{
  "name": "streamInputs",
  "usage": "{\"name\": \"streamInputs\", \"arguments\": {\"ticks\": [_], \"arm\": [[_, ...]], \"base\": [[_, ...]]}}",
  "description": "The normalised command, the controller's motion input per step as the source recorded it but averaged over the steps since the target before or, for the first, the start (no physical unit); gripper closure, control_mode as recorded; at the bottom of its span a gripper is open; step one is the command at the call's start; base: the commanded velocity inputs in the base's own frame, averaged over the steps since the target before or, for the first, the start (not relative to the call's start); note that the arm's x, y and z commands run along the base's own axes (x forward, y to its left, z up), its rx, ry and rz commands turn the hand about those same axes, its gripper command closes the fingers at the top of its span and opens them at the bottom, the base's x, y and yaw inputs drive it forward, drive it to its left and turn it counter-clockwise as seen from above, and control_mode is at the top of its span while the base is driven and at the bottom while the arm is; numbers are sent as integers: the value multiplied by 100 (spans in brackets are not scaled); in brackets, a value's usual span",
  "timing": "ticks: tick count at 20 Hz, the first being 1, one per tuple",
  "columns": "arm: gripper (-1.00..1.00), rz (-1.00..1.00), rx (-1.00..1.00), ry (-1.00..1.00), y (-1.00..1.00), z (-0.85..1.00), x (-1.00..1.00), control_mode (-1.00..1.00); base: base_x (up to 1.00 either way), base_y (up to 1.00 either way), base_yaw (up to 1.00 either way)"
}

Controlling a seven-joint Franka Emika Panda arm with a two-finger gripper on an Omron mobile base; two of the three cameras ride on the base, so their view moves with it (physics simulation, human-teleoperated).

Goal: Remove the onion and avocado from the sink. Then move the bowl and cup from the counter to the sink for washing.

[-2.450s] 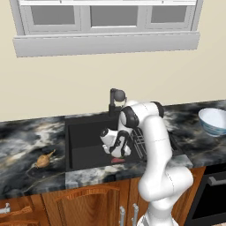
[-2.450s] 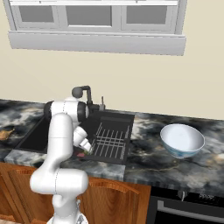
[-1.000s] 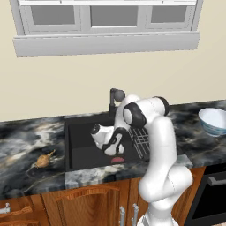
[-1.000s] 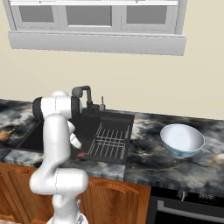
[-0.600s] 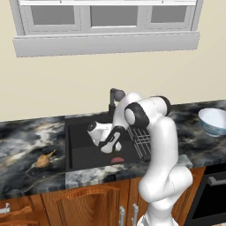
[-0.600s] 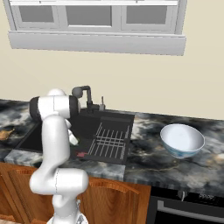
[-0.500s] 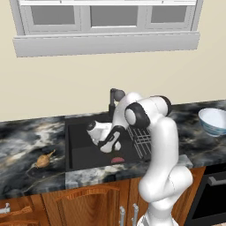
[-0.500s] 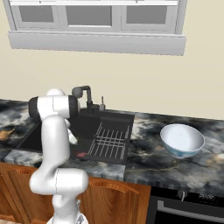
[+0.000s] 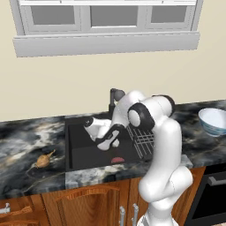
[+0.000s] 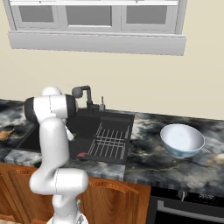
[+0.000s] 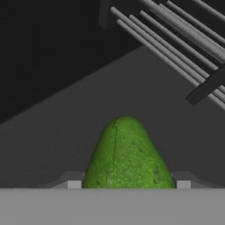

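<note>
Fingers (image 11: 127, 184) part-open, either side of avocado (image 11: 126, 154) (grip unclear), over sink (image 9: 84, 150) floor.

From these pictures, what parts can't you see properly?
- Avocado: in the hand view its lower end is cut off at the bottom edge, so whether the fingers touch it can't be told.
- Gripper: in the left base view the hand is too small to make out its jaws.
- Sink: in the right base view the white arm hides the basin's left part.
- Onion: on the counter; too small for detail.
</note>
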Motion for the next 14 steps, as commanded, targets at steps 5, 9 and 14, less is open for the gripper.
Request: {"name": "streamInputs", "arguments": {"ticks": [5,9,14], "arm": [[100,0,0,-2,4,32,-8,-100],[100,0,2,0,1,30,-8,-100],[100,0,6,0,0,32,-11,-100]], "base": [[0,0,0],[0,0,0],[0,0,0]]}}
